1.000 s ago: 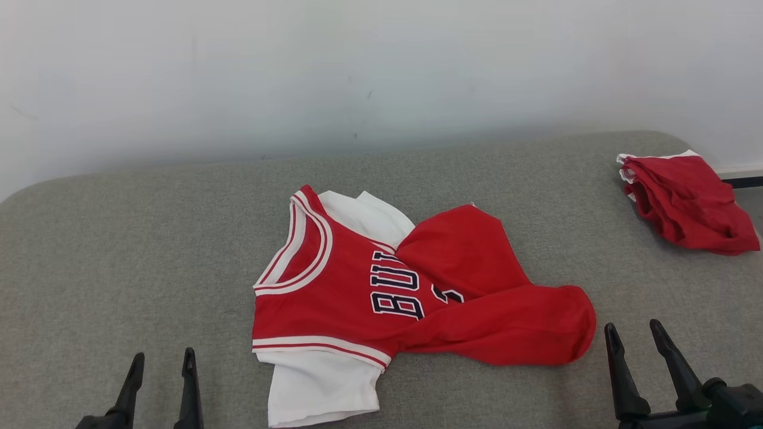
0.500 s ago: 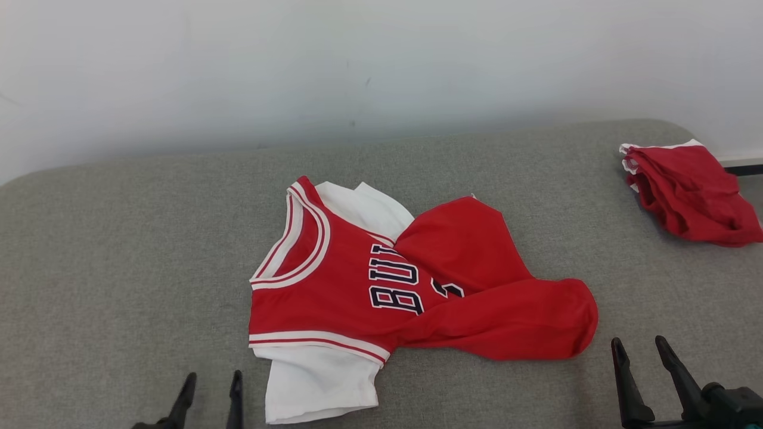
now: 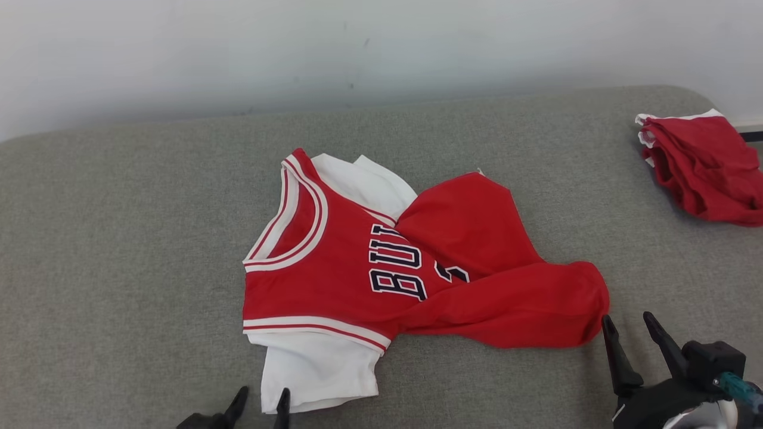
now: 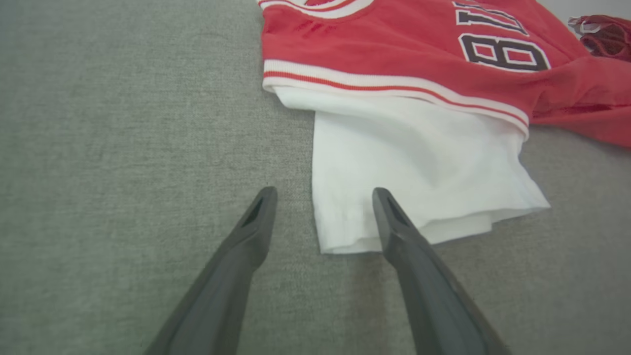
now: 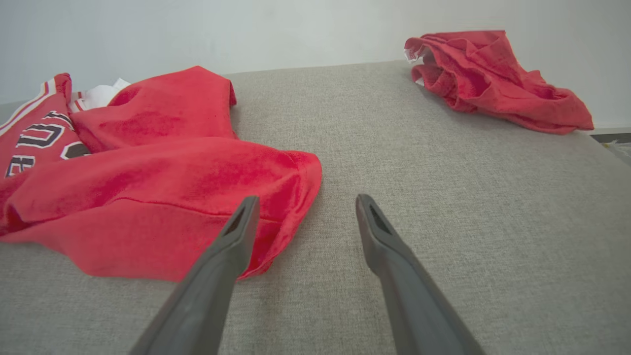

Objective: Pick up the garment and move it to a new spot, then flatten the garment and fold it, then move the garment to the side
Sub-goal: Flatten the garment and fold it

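I count two garments on the grey pad [image 3: 119, 250]. One is the jersey [image 3: 334, 280], red with white trim, dark letters and two white sleeves. It lies crumpled near the middle of the pad, neck toward my left, its lower half bunched into a red lump toward my right. The other is a red heap [image 3: 703, 164], well apart at the far right edge.

My two grippers both have their fingers spread wide and hold nothing. My left gripper [image 4: 324, 192] hovers at the near sleeve [image 4: 419, 167], one finger over the sleeve's corner and one over bare pad. My right gripper [image 5: 306, 198] sits low just beside the jersey's red end, one finger in front of the hem and one over bare pad. I cannot tell whether either gripper touches the cloth.
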Controlling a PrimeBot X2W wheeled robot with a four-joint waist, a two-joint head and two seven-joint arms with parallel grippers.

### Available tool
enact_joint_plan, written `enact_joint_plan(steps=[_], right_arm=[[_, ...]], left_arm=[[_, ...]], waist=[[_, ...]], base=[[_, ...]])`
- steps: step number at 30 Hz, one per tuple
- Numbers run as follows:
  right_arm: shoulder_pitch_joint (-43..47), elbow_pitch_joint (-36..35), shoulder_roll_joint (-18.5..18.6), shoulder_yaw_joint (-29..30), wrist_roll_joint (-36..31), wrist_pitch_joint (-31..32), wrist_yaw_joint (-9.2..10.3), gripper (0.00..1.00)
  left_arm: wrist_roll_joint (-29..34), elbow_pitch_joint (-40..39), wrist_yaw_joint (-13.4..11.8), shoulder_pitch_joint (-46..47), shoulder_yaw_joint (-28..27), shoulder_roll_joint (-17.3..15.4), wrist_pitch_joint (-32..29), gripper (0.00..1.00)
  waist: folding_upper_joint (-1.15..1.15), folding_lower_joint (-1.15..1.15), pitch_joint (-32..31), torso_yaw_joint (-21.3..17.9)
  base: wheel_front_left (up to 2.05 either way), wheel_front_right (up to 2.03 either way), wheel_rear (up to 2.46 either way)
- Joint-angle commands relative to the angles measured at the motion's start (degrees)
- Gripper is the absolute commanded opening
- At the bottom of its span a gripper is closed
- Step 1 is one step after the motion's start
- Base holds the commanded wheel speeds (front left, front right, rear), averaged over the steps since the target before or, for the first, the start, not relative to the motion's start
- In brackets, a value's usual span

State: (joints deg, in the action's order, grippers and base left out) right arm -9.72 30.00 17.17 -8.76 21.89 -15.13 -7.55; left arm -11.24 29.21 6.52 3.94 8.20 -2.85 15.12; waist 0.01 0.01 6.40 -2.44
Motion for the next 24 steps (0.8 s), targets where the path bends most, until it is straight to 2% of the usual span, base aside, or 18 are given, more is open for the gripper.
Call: enact_joint_plan(steps=[1, 12, 15, 16, 17, 18, 19, 24], right_arm=[[-0.86, 0.6, 0.32, -0.27, 0.57, 0.01, 0.15, 1.0], [-6.17, 8.22, -0.09, -3.91, 5.0, 0.02, 0.15, 1.0], [-7.87, 11.47, -0.97, -5.81, 8.2, 0.01, 0.15, 1.0], [-8.09, 12.49, -1.28, -6.36, 9.76, 0.02, 0.15, 0.52], [-8.68, 12.9, -1.19, -6.86, 10.67, 0.01, 0.15, 0.31], [-9.45, 13.1, -0.84, -7.26, 11.51, 0.01, 0.15, 0.0], [-9.74, 13.4, -0.69, -7.9, 12.22, 0.02, 0.15, 0.0], [-10.0, 11.28, 0.38, -8.93, 13.44, 0.01, 0.15, 0.0]], left_arm=[[-0.75, 0.5, 0.03, 0.96, 0.23, -0.09, 0.01, 1.0], [-3.72, 6.23, 0.39, 4.05, 4.84, 0.04, -0.37, 1.0], [-5.39, 8.15, 0.43, 5.25, 6.76, 0.14, -0.56, 1.0], [-5.95, 8.73, 0.47, 5.41, 7.23, 0.16, -0.66, 1.0], [-6.34, 9.21, 0.52, 5.57, 7.7, 0.21, -0.69, 0.7], [-6.66, 9.5, 0.55, 5.84, 8.04, 0.31, -0.71, 0.27], [-7.08, 9.62, 0.58, 6.01, 8.33, 0.35, -0.75, 0.0], [-8.83, 8.62, 0.59, 5.83, 9.06, 0.24, -0.62, 0.0]], waist=[[-0.01, -0.01, 0.66, 0.27], [-0.01, -0.01, 2.41, 1.2], [-0.01, -0.01, 3.18, 1.3], [-0.01, -0.01, 3.27, 1.19], [-0.01, -0.01, 3.34, 1.09], [-0.01, -0.01, 3.4, 0.99], [-0.01, -0.01, 3.4, 0.87], [-0.01, -0.01, 3.03, 0.73]], base=[[0.0, 0.0, 0.0], [0.0, 0.0, 0.0], [0.0, 0.0, 0.0], [0.0, 0.0, 0.0], [0.0, 0.0, 0.0], [0.0, 0.0, 0.0], [0.0, 0.0, 0.0], [0.0, 0.0, 0.0]])
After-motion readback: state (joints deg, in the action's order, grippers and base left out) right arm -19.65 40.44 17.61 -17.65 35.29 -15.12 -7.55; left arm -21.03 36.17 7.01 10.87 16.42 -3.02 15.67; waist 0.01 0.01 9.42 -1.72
